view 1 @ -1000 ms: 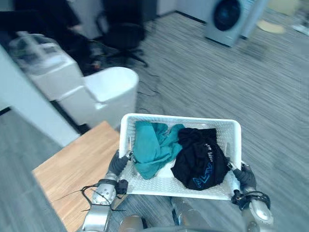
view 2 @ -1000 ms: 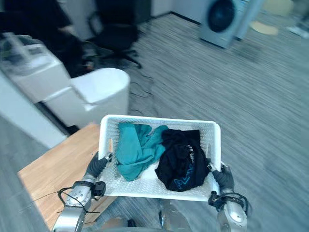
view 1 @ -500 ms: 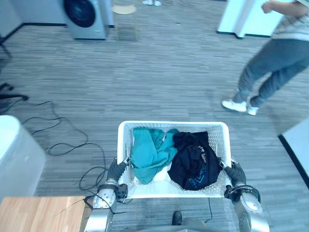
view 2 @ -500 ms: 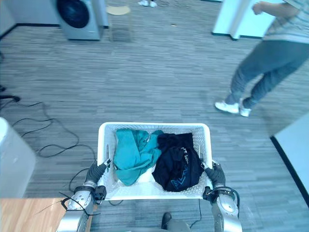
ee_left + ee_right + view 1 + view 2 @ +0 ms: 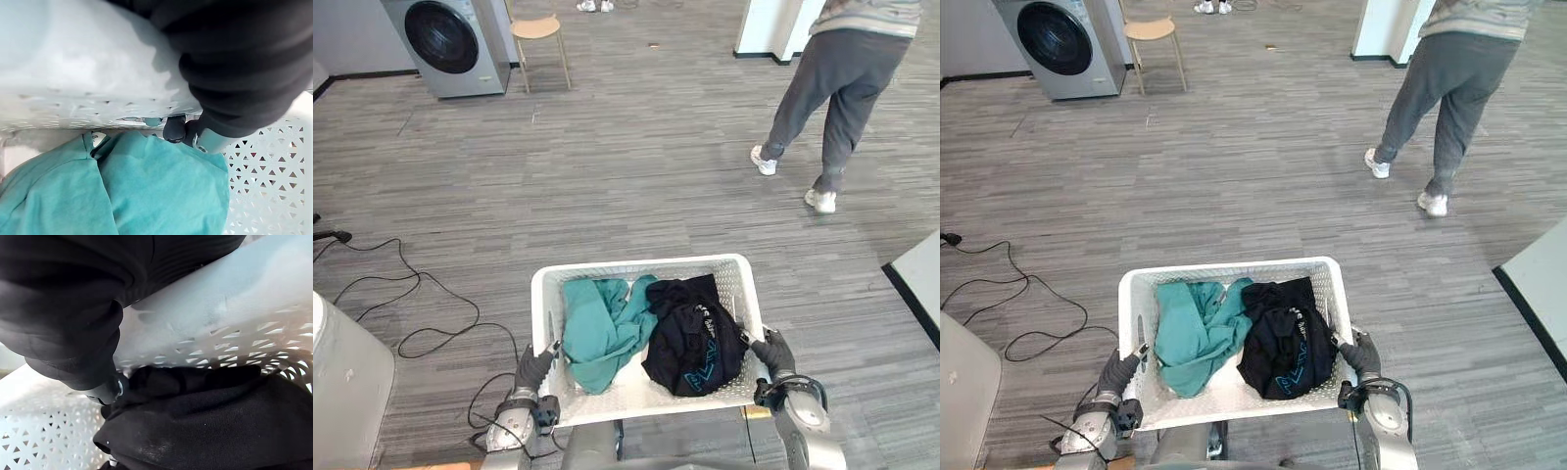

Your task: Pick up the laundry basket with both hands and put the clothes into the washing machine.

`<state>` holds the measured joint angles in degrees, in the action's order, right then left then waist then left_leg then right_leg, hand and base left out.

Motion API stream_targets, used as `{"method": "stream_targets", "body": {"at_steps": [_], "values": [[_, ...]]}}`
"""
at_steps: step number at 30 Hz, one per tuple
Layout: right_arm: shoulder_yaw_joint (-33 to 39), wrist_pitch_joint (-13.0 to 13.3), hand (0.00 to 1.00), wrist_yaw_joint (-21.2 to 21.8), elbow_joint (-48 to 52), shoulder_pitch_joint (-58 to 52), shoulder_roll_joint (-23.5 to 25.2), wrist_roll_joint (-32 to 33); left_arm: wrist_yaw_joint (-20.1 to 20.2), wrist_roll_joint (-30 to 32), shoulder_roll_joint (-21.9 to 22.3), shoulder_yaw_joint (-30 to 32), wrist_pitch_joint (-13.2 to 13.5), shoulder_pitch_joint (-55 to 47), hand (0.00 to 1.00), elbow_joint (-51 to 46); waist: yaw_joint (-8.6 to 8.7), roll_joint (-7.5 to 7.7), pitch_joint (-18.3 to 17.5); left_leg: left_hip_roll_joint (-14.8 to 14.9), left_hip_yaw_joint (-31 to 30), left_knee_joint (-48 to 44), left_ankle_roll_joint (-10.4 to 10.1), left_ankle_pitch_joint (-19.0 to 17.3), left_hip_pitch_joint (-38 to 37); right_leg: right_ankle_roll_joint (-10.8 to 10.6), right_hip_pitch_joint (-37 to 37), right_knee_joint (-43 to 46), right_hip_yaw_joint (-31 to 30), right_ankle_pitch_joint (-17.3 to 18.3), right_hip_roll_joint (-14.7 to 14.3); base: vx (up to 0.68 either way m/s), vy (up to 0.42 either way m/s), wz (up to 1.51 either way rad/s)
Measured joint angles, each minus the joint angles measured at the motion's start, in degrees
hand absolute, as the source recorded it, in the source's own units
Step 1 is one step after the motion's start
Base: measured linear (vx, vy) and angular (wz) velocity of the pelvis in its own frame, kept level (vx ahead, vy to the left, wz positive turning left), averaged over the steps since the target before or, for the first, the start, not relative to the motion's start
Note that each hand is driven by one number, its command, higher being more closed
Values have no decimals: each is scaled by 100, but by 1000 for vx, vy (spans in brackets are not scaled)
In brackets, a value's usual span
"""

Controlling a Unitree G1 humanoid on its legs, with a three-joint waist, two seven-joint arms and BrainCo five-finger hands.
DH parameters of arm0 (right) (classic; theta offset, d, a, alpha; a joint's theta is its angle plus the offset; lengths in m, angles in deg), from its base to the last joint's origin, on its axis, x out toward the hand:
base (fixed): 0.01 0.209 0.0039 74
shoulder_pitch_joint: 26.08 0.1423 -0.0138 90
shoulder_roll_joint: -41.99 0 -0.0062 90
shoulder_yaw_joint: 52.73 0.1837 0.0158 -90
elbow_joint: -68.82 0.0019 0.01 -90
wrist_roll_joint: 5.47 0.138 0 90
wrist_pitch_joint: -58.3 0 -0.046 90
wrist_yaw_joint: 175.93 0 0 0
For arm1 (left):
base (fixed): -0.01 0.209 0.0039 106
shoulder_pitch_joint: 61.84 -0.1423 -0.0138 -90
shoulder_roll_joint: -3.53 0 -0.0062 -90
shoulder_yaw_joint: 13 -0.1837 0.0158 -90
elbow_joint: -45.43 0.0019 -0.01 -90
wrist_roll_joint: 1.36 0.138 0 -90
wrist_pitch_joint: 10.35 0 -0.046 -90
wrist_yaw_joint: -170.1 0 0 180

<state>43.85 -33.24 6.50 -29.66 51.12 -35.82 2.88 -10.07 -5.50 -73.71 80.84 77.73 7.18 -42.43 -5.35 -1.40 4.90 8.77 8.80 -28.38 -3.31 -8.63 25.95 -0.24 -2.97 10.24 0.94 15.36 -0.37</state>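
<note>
I hold a white perforated laundry basket off the floor in front of me. My left hand grips its left side and my right hand its right side. A teal garment lies in the left half and a black garment in the right half. In the left wrist view a dark fingertip hooks over the rim above the teal cloth. The right wrist view has the black cloth against the basket wall. The grey washing machine stands far off at the upper left, its round door shut.
A wooden chair stands beside the washing machine. A person in grey trousers walks at the upper right. A white rounded bin is at my lower left, a white panel at the right edge. Open grey floor lies between.
The whole view has swung round as the camera turned: the wooden table and office chair are gone, the washing machine now sits upper left. The person has stepped away. Both hands keep hold of the basket.
</note>
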Motion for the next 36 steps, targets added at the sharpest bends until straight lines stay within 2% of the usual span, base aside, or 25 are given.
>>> {"method": "stream_targets", "body": {"at_steps": [1,3,4,5,6,8,10,13,14,16,18,20,21,22,23,24,25,26,27,28,30,31,32,33,36], "values": [[-36,24,100,-9,5,-3,17,2,-31,0,-13,2,0,-68,100,-108,7,106,-94,-169,197,-103,377,89,-76,-209,-95,56,0,157,226,459,204,8],[-62,31,100,-28,66,35,-1,5,-131,0,-18,0,-1,-69,100,-217,-31,199,-124,-253,455,-464,781,-262,-86,-380,-25,415,-14,228,461,528,243,-8],[-65,31,100,-28,66,57,3,6,-153,0,-20,15,-1,-69,100,-234,-34,242,-148,-322,524,-535,818,-326,-107,-450,84,746,-23,267,551,544,296,-12],[-61,34,100,-23,87,73,19,7,-176,0,-40,2,-4,-66,100,-308,-21,305,-131,-527,580,-476,864,-573,-375,-632,457,1880,-52,275,730,525,306,-2],[-27,51,100,-11,82,55,80,22,-195,0,-103,-96,-9,-123,100,-476,24,375,-73,-801,578,-320,934,-908,-818,-849,1022,3481,-152,-81,964,528,310,8],[30,124,100,13,90,-120,158,68,-230,1,-306,-201,-22,-173,100,-594,200,421,5,-1098,476,-201,1064,-1220,-1549,-827,1601,5502,-368,-554,1034,582,226,35],[36,160,100,33,111,-283,257,139,-228,8,-410,-261,-39,-230,100,-686,306,263,32,-1126,353,85,1058,-1398,-2236,-769,2128,6175,-231,-517,834,616,140,31],[128,170,100,83,325,-392,339,237,-223,8,-491,-334,-37,-108,100,-708,464,194,14,-1125,30,800,943,-1454,-2999,-529,3054,5098,578,-270,897,581,85,38],[235,171,100,124,324,-430,374,265,-207,9,-492,-379,-45,-42,100,-705,480,192,18,-1101,-65,1060,861,-1498,-3333,-468,3228,4213,1005,-286,975,743,45,39],[293,165,100,132,321,-469,402,292,-140,27,-495,-371,-49,-27,100,-703,488,187,11,-976,-110,1324,585,-1645,-3919,-353,3031,1922,1627,-695,737,597,1,20],[286,136,100,127,308,-529,392,295,-126,37,-474,-376,-69,-31,100,-629,609,148,-127,-818,-461,1121,421,-1734,-4179,206,3010,1763,1275,-1588,325,834,-60,31],[311,112,100,127,340,-505,251,328,-115,56,-357,-401,-107,23,100,-592,702,-60,-197,-578,-826,273,148,-1574,-3958,421,2973,2304,1453,-1034,329,861,-80,41],[326,111,100,128,365,-525,138,439,-101,61,-265,-422,-131,80,100,-587,756,-207,-111,-533,-926,-716,61,-1035,-3628,440,2772,2503,1564,-788,339,763,-84,31],[332,110,100,134,406,-605,50,484,-65,82,-151,-424,-152,43,100,-576,772,-427,-29,-397,-916,-1921,-250,187,-3167,481,2263,2307,1655,-579,200,770,-79,14],[291,110,100,133,461,-677,35,495,-51,81,-143,-418,-150,-25,100,-574,734,-465,-18,-325,-862,-2449,-593,1220,-2914,472,1948,2086,1614,-432,127,777,-56,-8],[236,121,100,135,590,-776,41,504,13,79,-171,-389,-130,-95,100,-579,626,-494,29,-85,-829,-3767,-675,1561,-2275,317,1304,1631,1534,-164,-1,776,-11,-15],[229,126,100,127,561,-798,81,506,24,80,-165,-354,-124,-116,100,-585,581,-589,113,137,-767,-4824,-281,1184,-1663,286,691,1333,1462,-7,-120,758,13,-15],[191,113,100,127,525,-788,87,503,26,80,-168,-317,-123,-169,100,-584,526,-517,141,204,-700,-5049,-17,948,-1361,277,442,1185,1373,103,-115,725,67,-38],[125,106,100,127,525,-792,78,501,26,78,-173,-276,-120,-252,100,-585,330,-437,114,321,-468,-4950,348,408,-819,174,-11,893,1160,214,-37,563,82,-50],[98,107,100,127,526,-780,70,501,26,74,-167,-252,-113,-273,100,-585,243,-397,104,362,-364,-4745,388,155,-541,101,-167,746,1055,260,36,696,151,-73],[2,110,100,124,527,-618,-13,501,22,25,-133,-154,-47,-275,100,-601,16,-319,107,323,-223,-2714,296,-325,282,-277,-755,422,790,580,382,725,240,-59],[4,112,100,123,526,-599,-14,500,22,23,-123,-149,-20,-275,100,-608,-5,-296,106,289,-210,-1948,261,-299,342,-382,-906,394,756,700,496,951,389,-46],[13,133,100,124,439,-579,-9,492,13,25,-121,-142,3,-303,100,-602,-49,-221,21,156,-147,-811,195,360,246,-603,-1224,323,629,946,685,990,384,-21],[-24,118,100,98,84,-450,110,433,-27,61,-189,-65,-43,-304,100,-539,47,217,-204,-160,165,-1001,426,-36,149,-486,-1306,304,223,831,1087,1004,392,-11],[-30,108,100,86,50,-280,121,378,-139,67,-199,-103,-48,-303,100,-596,22,297,-196,-104,363,-1897,742,-523,4,-618,-1119,1370,-438,-167,1138,769,362,-27]]}}
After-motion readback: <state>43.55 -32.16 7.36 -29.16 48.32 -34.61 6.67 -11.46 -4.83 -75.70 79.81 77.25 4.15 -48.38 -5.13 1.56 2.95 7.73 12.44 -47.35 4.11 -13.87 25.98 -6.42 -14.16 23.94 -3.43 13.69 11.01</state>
